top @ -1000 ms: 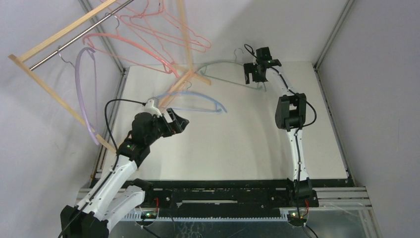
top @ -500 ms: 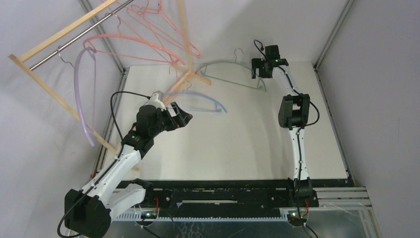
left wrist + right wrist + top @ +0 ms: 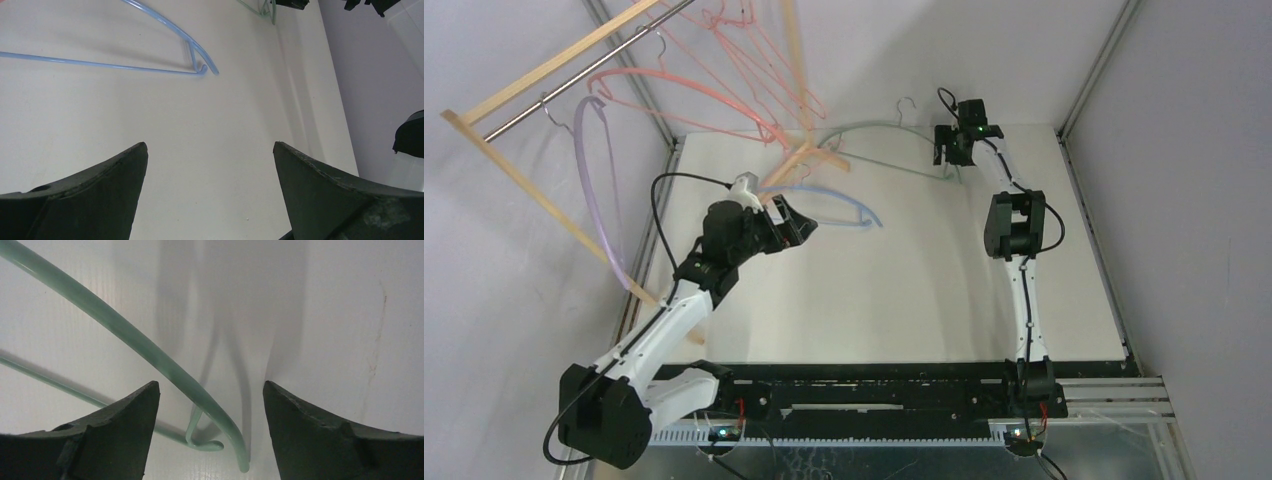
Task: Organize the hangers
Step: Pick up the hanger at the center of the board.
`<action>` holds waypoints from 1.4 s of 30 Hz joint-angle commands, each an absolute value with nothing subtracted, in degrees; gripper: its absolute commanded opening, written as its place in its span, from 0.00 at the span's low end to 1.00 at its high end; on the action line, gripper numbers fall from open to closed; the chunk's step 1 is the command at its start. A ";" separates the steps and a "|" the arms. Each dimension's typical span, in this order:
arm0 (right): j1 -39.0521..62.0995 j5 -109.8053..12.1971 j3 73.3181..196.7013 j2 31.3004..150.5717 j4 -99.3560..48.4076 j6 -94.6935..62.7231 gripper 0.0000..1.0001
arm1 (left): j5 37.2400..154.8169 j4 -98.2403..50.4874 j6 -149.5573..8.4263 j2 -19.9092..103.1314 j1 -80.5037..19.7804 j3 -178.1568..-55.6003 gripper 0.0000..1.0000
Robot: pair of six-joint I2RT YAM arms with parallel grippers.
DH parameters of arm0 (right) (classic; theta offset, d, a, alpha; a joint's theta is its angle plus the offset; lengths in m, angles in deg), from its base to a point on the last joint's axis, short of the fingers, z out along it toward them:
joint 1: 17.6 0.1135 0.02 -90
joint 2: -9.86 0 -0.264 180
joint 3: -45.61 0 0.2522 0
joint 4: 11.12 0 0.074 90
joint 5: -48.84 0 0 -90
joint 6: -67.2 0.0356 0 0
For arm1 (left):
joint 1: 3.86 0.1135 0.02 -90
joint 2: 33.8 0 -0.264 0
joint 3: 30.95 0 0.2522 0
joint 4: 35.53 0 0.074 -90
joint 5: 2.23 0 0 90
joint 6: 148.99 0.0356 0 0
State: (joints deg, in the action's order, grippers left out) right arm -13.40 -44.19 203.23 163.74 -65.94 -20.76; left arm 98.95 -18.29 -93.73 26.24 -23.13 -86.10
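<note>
At table (image 3: 904, 290) 1 o'clock | right gripper (image 3: 210, 385): jaws apart, straddling green hanger (image 3: 150, 352) tip | left gripper (image 3: 210, 145): jaws apart over table | blue hanger (image 3: 100, 63): flat at its 11 o'clock

Hangers on the desk (image 3: 904, 290): two; one green hanger (image 3: 150, 352) between the jaws of the right hand (image 3: 950, 158), one blue hanger (image 3: 100, 63) just ahead of the left hand (image 3: 800, 226); hangers on the rack (image 3: 524, 72), up-left of the left hand: one lilac hanger (image 3: 589, 104), one thick pink hanger (image 3: 686, 86), several thin wire hangers (image 3: 764, 70), overlapping, not countable; arms: two.
</note>
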 commanded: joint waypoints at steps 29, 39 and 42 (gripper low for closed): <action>-11.69 -53.29 157.52 118.47 -70.84 -19.55 0.00 | 123.30 -7.09 -68.51 38.60 -26.50 -105.34 0.93; -2.41 -43.50 145.43 103.11 -82.03 -20.16 0.00 | 132.23 -1.72 -59.46 52.79 -31.22 -121.32 0.94; -3.24 -42.79 144.57 98.67 -84.07 -20.13 0.00 | 132.50 0.41 -57.18 55.79 -33.42 -125.20 0.94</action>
State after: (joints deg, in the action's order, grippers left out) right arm -1.88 -46.64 145.48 105.05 -77.61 -19.75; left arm 128.89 -1.68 -62.38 53.51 -31.70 -119.23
